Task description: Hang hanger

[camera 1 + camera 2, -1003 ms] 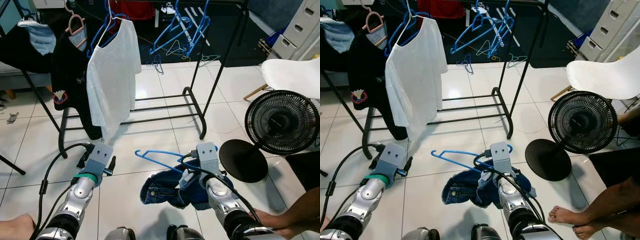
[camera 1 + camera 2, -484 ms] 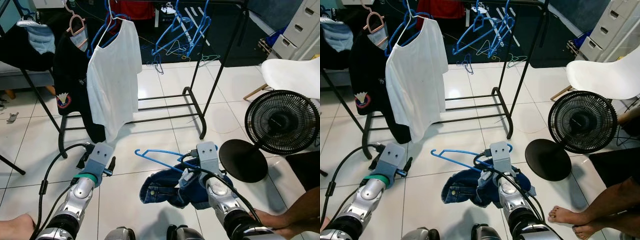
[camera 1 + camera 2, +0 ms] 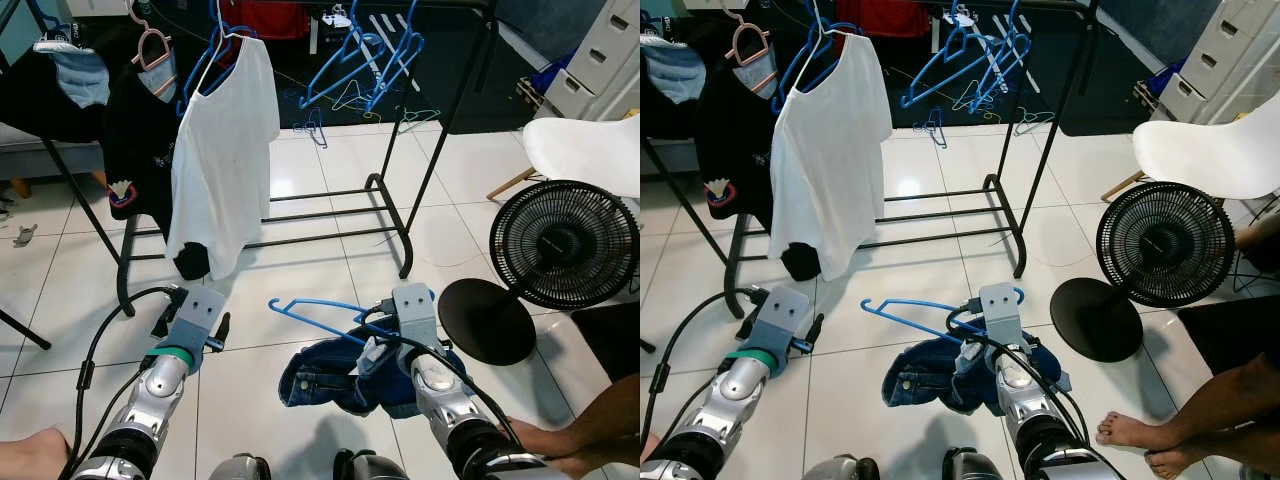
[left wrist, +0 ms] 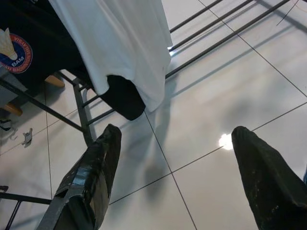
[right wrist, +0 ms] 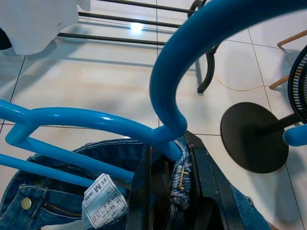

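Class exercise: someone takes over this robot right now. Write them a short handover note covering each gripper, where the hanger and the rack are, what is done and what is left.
Right gripper: shut on the blue hanger at the base of its hook, with the denim jeans draped on it, held low over the tiled floor.
Left gripper: open, holding nothing, low over the floor near the white T-shirt.
Clothes rack: straight ahead, with empty blue hangers on its bar.
Done: hanger with jeans picked up.
Left: raise it and hook it over the rack's bar.
Note: a standing fan and a person's feet are close on the right.
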You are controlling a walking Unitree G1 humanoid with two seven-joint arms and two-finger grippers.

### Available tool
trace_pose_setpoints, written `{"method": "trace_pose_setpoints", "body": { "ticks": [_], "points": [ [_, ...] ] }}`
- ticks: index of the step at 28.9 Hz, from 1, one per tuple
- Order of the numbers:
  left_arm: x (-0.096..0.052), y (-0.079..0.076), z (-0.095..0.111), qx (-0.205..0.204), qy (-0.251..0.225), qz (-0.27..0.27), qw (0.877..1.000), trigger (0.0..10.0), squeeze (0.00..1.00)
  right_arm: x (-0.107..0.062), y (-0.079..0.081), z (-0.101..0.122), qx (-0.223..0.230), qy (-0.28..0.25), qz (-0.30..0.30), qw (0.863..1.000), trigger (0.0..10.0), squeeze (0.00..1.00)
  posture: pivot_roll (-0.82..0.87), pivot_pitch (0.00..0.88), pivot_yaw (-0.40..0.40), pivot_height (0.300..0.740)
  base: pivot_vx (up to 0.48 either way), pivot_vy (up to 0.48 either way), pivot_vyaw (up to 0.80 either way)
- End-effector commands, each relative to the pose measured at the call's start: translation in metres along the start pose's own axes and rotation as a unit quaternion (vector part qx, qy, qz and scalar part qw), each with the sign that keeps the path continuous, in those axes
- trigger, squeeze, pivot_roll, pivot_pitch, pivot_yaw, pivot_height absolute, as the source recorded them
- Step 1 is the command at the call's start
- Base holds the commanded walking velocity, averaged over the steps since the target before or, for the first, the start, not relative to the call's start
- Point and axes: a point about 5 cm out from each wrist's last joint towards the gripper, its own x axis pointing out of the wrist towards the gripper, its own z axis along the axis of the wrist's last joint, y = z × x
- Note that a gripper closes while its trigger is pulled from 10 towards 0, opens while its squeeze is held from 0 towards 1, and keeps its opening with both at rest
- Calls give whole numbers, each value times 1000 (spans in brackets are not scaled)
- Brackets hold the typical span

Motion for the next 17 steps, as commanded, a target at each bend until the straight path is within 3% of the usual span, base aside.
{"method": "trace_pose_setpoints", "body": {
  "ticks": [1, 4, 7, 8, 9, 10, 11, 16, 17],
  "points": [
    [-3, -1, -7, -2, 14, -2, 1000, 10000, 0, 2, -2, 10, 1, -27, -3, 1000, 0, 0, 38, 21, 5, 733, 0, 0, 0],
    [-3, -1, -7, -2, 14, -2, 1000, 10000, 0, 3, -2, 15, 0, -36, -3, 999, 0, 0, 38, 21, 5, 733, 0, 0, 0],
    [-2, 2, -3, -8, 9, 2, 1000, 10000, 0, 9, -5, 42, -21, -90, 0, 996, 0, 0, 38, 21, 5, 733, 0, 0, 0],
    [-2, 2, -3, -8, 9, 2, 1000, 10000, 0, 9, -5, 42, -21, -90, 0, 996, 0, 0, 38, 21, 5, 733, 0, 0, 0],
    [0, 5, 0, -20, 6, 6, 1000, 10000, 0, 12, -9, 59, -27, -122, -1, 992, 0, 0, 35, 26, 3, 733, 0, 0, 0],
    [0, 5, 0, -20, 6, 6, 1000, 10000, 0, 12, -9, 59, -27, -122, -1, 992, 0, 0, 35, 26, 3, 733, 0, 0, 0],
    [2, 8, 4, -35, 2, 9, 999, 10000, 0, 13, -11, 76, -29, -155, -3, 988, 0, 0, 34, 28, 3, 733, 0, 0, 0],
    [5, 14, 10, -74, -1, 19, 997, 10000, 0, 12, -13, 104, -20, -205, -4, 979, 0, 0, 33, 29, 5, 733, 0, 0, 0],
    [7, 16, 13, -104, 0, 23, 994, 10000, 0, 11, -12, 116, -10, -226, -2, 974, 0, 0, 32, 29, 6, 733, 0, 0, 0]
  ]
}}
